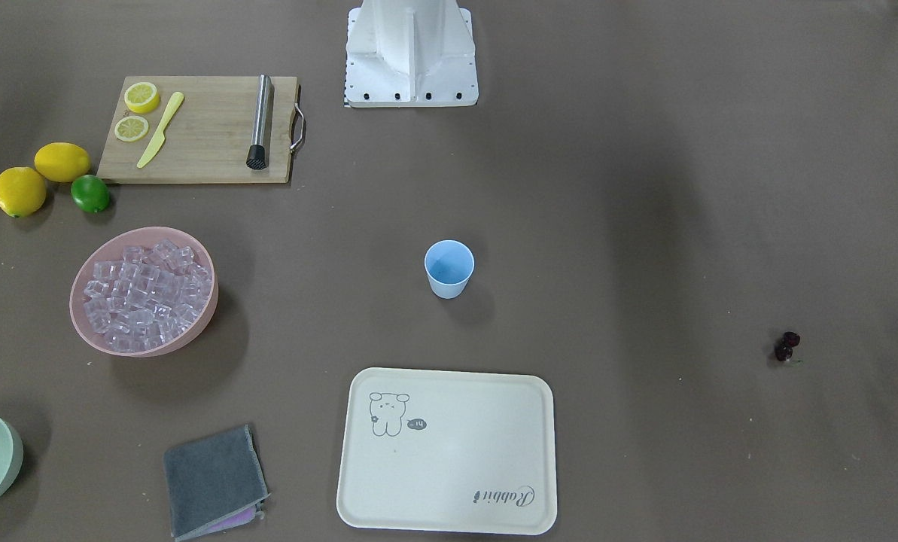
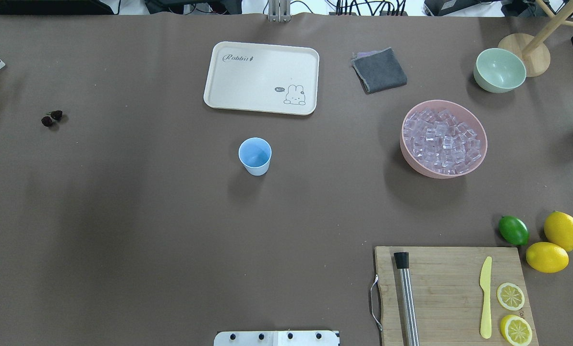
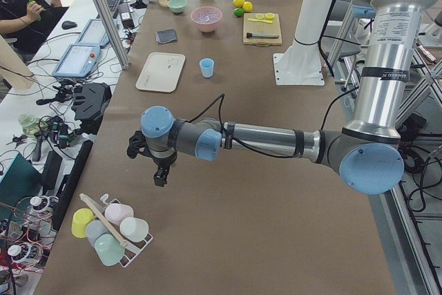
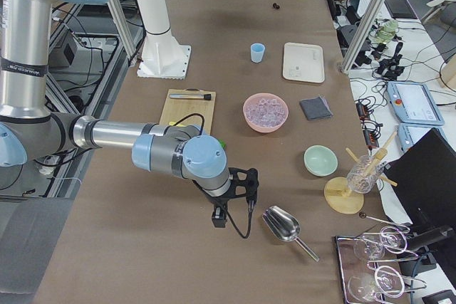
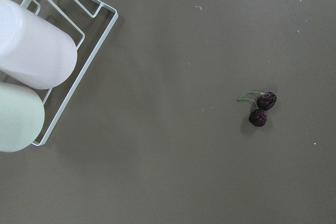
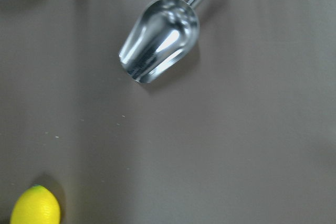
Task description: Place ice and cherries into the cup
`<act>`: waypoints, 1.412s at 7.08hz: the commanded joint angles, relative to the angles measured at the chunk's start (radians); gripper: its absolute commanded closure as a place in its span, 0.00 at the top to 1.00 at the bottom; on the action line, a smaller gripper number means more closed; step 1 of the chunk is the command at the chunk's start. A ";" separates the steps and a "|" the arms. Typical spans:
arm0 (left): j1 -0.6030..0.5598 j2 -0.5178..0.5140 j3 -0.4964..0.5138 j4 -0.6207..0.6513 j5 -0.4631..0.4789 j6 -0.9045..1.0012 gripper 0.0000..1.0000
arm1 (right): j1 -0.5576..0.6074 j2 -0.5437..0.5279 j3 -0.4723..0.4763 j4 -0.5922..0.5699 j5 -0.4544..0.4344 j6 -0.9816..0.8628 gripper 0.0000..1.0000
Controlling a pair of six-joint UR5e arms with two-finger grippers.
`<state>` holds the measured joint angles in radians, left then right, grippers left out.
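The light blue cup (image 1: 449, 267) (image 2: 255, 156) stands upright and empty mid-table. The ice (image 1: 146, 295) (image 2: 442, 142) fills a pink bowl (image 2: 406, 154) on my right side. The cherries (image 1: 787, 346) (image 2: 52, 118) lie on the table at the far left end; in the left wrist view they (image 5: 261, 108) sit right of centre. My left gripper (image 3: 160, 170) hangs above that end, near the cherries. My right gripper (image 4: 231, 211) hovers by a steel scoop (image 6: 160, 38) (image 4: 281, 224). Both grippers show only in the side views, and they are open.
A cream tray (image 2: 228, 96) and a grey cloth (image 2: 379, 70) lie beyond the cup. A cutting board (image 2: 449, 274) holds a muddler, a yellow knife and lemon slices; lemons and a lime (image 2: 513, 230) lie beside it. There is a green bowl (image 2: 499, 70) and a wire rack of cups (image 5: 79, 72).
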<state>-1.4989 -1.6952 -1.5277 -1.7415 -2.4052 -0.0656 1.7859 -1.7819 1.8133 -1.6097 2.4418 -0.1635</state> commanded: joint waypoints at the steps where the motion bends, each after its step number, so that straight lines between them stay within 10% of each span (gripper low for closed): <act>1: 0.000 0.006 0.008 -0.003 0.004 0.000 0.98 | -0.215 0.053 0.068 0.167 0.128 0.264 1.00; 5: 0.003 -0.008 0.023 -0.007 0.004 -0.074 0.98 | -0.720 0.261 0.000 0.424 -0.313 0.710 0.99; 10: 0.002 -0.011 0.024 -0.010 0.003 -0.074 0.98 | -0.887 0.438 -0.014 0.261 -0.400 0.876 0.95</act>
<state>-1.4958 -1.7056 -1.5023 -1.7512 -2.4017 -0.1397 0.9406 -1.3590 1.7981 -1.3388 2.0580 0.6083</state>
